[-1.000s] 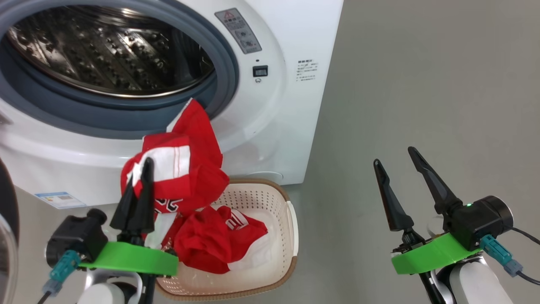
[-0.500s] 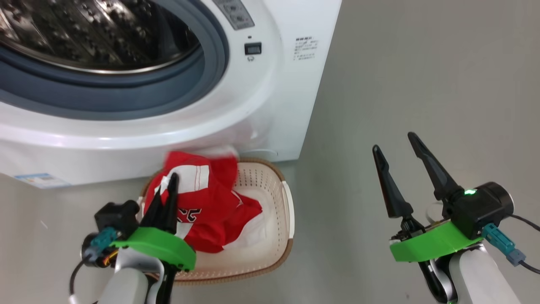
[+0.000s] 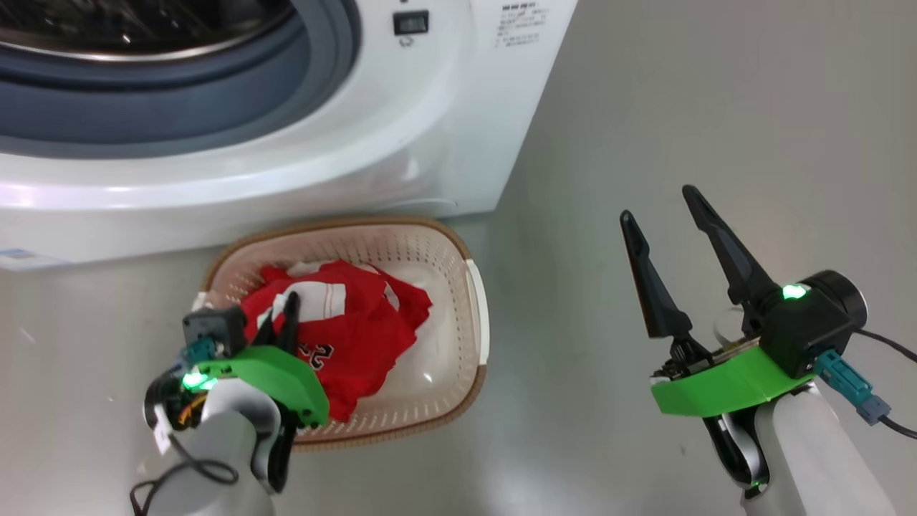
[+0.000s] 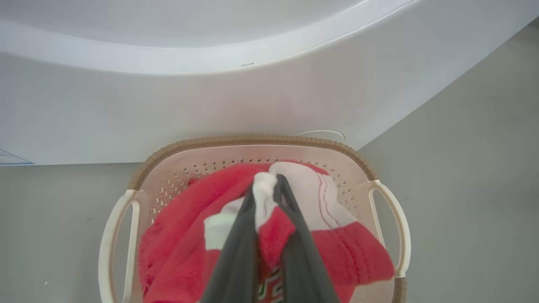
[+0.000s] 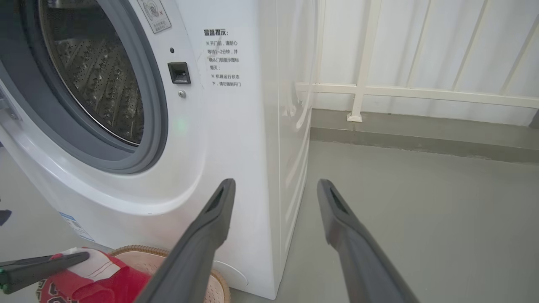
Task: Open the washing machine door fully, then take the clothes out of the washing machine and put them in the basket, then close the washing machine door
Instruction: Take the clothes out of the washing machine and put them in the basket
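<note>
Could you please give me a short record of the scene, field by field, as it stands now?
left gripper: shut on a fold of the clothes, low in the basket
right gripper: open, empty, above the floor
clothes: red heap inside the basket
basket: on the floor, just in front of the washing machine
washing machine: drum mouth uncovered

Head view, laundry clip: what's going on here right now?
The left gripper is shut on the red clothes, which lie in the basket on the floor before the washing machine. It has not let go yet. The right gripper hangs open and empty over the floor to the right. The machine's opening is uncovered.
</note>
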### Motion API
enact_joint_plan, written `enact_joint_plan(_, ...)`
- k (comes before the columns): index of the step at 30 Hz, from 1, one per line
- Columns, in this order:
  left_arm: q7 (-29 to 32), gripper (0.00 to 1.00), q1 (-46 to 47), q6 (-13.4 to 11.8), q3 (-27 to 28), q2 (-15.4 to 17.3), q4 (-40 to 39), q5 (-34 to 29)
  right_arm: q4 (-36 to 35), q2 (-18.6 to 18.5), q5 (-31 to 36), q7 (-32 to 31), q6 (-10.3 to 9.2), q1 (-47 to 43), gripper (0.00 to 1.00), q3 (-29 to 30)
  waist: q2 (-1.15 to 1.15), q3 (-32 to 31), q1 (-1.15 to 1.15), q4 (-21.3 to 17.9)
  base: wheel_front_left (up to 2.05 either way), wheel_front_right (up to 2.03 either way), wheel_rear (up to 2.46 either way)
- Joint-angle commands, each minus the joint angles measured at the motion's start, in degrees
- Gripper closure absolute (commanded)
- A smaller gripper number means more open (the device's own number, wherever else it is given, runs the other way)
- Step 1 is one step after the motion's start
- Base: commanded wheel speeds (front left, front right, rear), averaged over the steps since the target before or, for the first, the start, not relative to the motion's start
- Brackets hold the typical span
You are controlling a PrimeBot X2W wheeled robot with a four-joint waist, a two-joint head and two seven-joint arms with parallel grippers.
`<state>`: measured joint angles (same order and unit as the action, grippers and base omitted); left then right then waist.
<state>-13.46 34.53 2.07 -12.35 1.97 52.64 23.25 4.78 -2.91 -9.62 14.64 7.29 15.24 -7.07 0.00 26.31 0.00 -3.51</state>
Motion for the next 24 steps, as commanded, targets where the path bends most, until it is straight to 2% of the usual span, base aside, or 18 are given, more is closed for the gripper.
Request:
enact_joint_plan(1, -0.36, 1.0, 2.4, 0.52, 1.02, 1.02, 2.51, 0.81, -1.41, 0.03, -0.2, 0.36, 0.2, 1.14, 0.0, -1.66, 0.0, 3.53, 0.0, -1.59, 0.0, 0.0, 0.0)
enact_joint_plan(10, 1.38, 1.0, 8.88, 0.72, 0.84, 2.04, 14.83, 1.61, -1.73, 0.03, -0.69, 0.36, 0.2, 4.32, 0.0, -2.62, 0.0, 8.31, 0.0, -4.03, 0.0, 0.0, 0.0)
enact_joint_plan(20, 2.75, 1.0, 11.39, 0.77, 0.6, 3.87, 19.59, 2.08, -1.85, 0.03, -1.48, 0.36, 0.2, 5.9, 0.0, -3.97, 0.0, 11.17, 0.0, -6.26, 0.0, 0.0, 0.0)
enact_joint_plan(21, 2.78, 0.9, 11.47, 0.73, 0.56, 3.96, 19.79, 2.12, -1.75, 0.03, -1.54, 0.36, 0.2, 5.9, 0.0, -4.0, 0.0, 11.27, 0.0, -6.41, 0.0, 0.0, 0.0)
enact_joint_plan(22, 2.79, 0.28, 11.53, 0.65, 0.59, 3.97, 19.97, 2.25, -1.64, 0.03, -1.58, 0.36, 0.2, 5.9, 0.0, -3.97, 0.0, 11.32, 0.0, -6.53, 0.0, 0.0, 0.0)
enact_joint_plan(23, 2.76, 0.0, 11.6, 0.53, 0.58, 3.97, 20.12, 2.33, -1.55, 0.03, -1.61, 0.36, 0.2, 5.9, 0.0, -3.92, 0.0, 11.35, 0.0, -6.59, 0.0, 0.0, 0.0)
enact_joint_plan(24, 2.71, 0.0, 11.66, 0.45, 0.52, 3.95, 20.25, 2.36, -1.45, 0.03, -1.61, 0.36, 0.2, 5.89, 0.0, -3.79, 0.0, 11.34, 0.0, -6.59, 0.0, 0.0, 0.0)
